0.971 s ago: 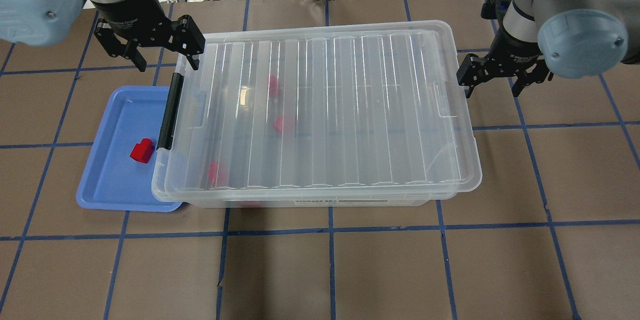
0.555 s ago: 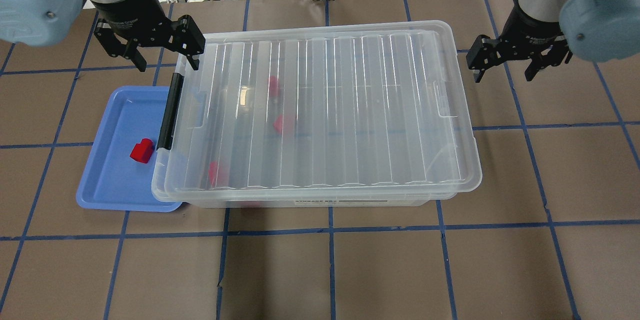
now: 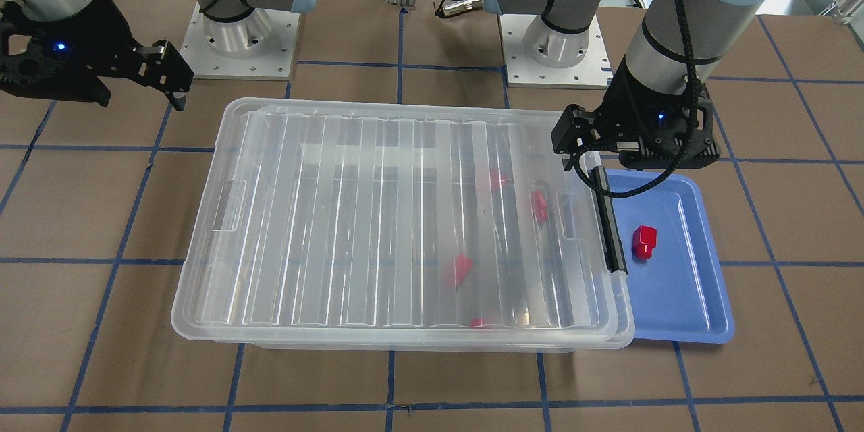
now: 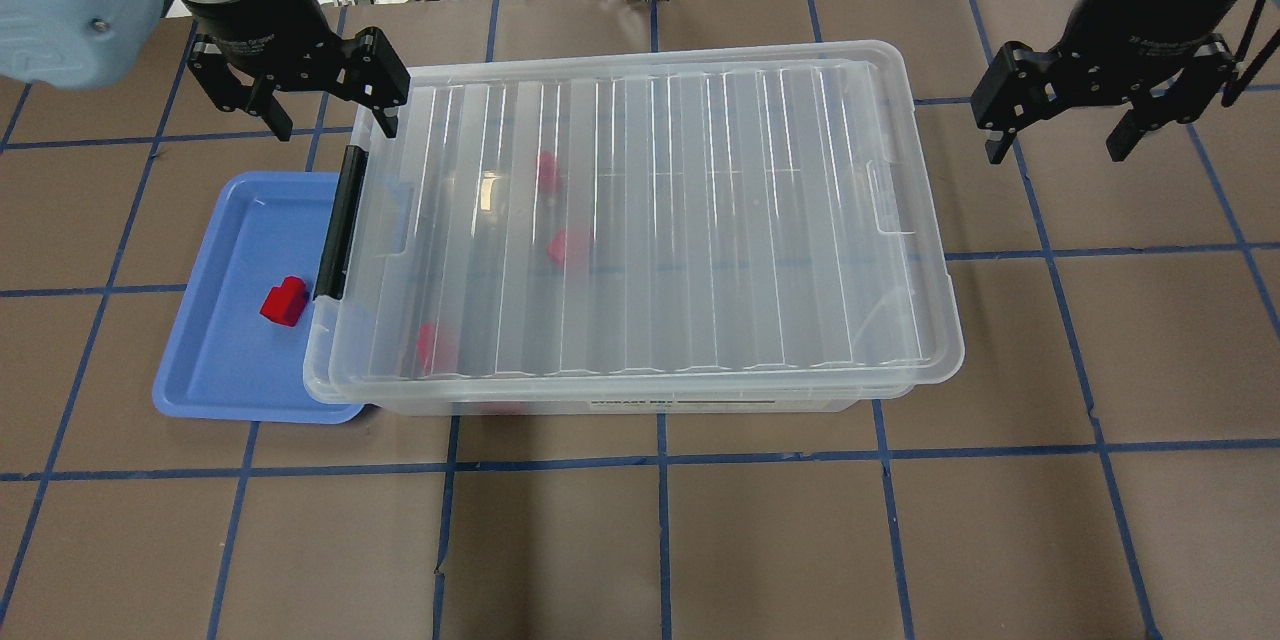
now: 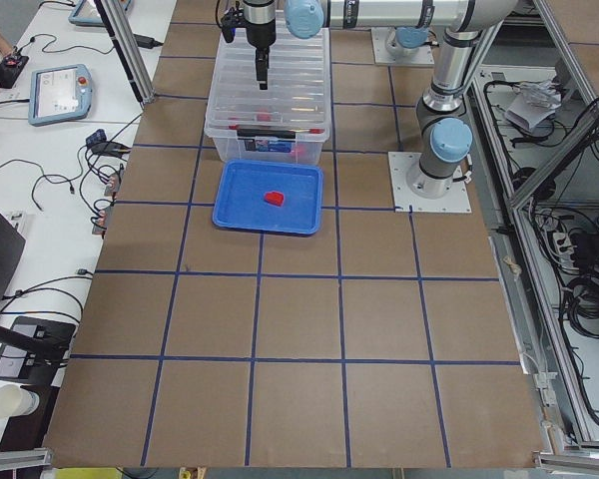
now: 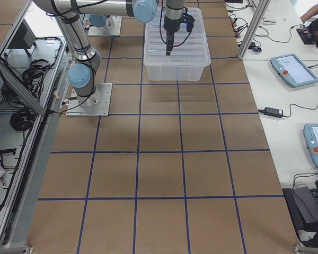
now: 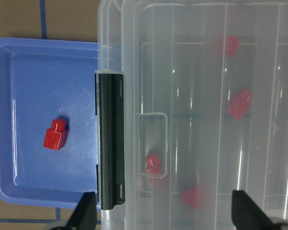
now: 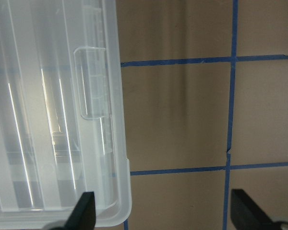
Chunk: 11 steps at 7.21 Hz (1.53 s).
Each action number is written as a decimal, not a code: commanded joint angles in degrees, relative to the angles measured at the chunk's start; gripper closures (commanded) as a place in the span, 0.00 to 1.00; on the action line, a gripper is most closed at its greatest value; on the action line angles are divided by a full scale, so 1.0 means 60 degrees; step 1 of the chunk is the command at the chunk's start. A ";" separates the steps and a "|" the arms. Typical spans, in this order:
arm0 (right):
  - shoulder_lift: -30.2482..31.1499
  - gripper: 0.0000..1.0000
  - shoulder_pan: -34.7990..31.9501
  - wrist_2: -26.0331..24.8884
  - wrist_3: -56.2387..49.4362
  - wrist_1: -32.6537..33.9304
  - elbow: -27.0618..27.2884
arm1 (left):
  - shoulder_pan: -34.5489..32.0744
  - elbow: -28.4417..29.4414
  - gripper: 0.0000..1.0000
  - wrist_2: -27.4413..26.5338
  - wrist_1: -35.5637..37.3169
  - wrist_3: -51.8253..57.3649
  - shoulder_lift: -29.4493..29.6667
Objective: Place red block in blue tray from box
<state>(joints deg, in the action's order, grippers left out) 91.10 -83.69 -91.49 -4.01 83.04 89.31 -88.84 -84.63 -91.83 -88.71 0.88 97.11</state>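
On the brown table (image 4: 700, 540) the red block (image 4: 283, 301) lies in the blue tray (image 4: 215, 370) beside the box (image 4: 640, 220), nearer the left gripper (image 4: 335, 130) than the right gripper (image 4: 1054, 153), both spread and empty.

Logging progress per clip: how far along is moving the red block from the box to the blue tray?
Done: one red block lies in the blue tray, and the box is lidded. In hand: nothing; the left pincer hangs open by the black handle, the right pincer open over the table beyond the other end. Left: apparently nothing, though other red blocks sit inside the box.
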 commanded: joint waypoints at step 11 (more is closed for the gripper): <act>0.0256 0.00 -0.0582 0.0292 0.1240 -0.0026 -0.0004 | -0.0047 -0.0134 0.00 0.0070 0.0020 -0.0014 0.0045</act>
<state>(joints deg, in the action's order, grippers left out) 92.34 -87.19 -89.94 3.46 82.88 88.88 -89.12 -85.56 -91.44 -88.59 0.79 97.48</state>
